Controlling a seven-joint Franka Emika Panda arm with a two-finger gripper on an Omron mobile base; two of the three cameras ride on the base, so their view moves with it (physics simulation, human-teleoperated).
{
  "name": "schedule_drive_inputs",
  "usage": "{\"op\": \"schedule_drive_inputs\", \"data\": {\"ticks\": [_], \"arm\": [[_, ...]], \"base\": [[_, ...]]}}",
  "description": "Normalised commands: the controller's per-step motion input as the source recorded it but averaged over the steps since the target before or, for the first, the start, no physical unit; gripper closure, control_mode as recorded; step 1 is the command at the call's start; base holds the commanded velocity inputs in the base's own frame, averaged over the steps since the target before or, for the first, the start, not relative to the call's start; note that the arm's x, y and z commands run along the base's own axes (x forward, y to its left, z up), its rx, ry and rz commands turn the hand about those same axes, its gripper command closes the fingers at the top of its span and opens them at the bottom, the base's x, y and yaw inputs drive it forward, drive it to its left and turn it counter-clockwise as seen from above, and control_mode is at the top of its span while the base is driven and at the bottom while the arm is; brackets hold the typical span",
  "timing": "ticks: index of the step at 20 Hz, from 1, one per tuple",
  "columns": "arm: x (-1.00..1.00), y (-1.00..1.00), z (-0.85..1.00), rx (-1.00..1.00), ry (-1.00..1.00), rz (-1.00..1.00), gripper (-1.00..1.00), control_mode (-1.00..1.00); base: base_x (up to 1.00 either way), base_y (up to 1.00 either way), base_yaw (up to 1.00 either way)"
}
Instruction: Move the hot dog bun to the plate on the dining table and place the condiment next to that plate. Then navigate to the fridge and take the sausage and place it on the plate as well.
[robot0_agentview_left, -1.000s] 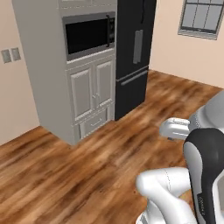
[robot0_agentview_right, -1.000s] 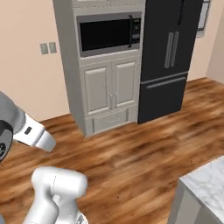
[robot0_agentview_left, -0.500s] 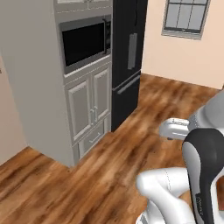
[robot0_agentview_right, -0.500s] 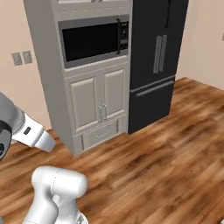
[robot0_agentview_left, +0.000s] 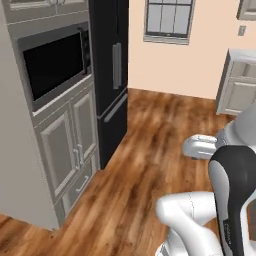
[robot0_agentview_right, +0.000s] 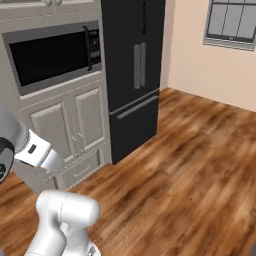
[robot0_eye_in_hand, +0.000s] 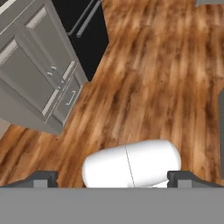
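Fridge (robot0_agentview_left: 111, 75) stands tall and black in the upper middle of the left base view, its doors closed, a long vertical handle on the upper door and a slanted bar handle on the lower drawer. In the right base view the fridge (robot0_agentview_right: 134, 70) fills the upper centre, two vertical handles side by side on its doors. Just beside it, touching its side, is a grey cabinet column (robot0_agentview_left: 55, 150) with a built-in microwave (robot0_agentview_right: 52, 56) in its upper part and panelled doors below. Wooden floor (robot0_agentview_right: 190, 170) stretches across the lower right of both base views. A window (robot0_agentview_left: 169, 19) sits in the peach wall at the top of the left base view, and a pale cabinet (robot0_agentview_left: 240, 85) stands at the right edge.

In the hand view the gripper (robot0_eye_in_hand: 113, 178) points down at the floor, its jaws spread wide with nothing between them; the dark fingertips (robot0_eye_in_hand: 40, 178) sit far apart at the bottom corners. The fridge's lower corner (robot0_eye_in_hand: 83, 26) shows at the upper left there.
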Motion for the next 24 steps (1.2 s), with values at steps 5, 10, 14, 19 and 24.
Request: {"op": "schedule_drive_inputs", "data": {"ticks": [5, 10, 14, 19, 24], "arm": [[0.0, 0.0, 0.0, 0.0, 0.0, 0.0, -1.0, 1.0], [0.0, 0.0, 0.0, 0.0, 0.0, 0.0, -1.0, 1.0], [0.0, 0.0, 0.0, 0.0, 0.0, 0.0, -1.0, 1.0], [0.0, 0.0, 0.0, 0.0, 0.0, 0.0, -1.0, 1.0], [0.0, 0.0, 0.0, 0.0, 0.0, 0.0, -1.0, 1.0]], "base": [[0.84, -0.08, -0.26], [0.95, -0.3, 0.0], [0.74, -0.48, 0.2], [0.65, -0.52, 0.33], [0.6, -0.53, 0.4]]}}
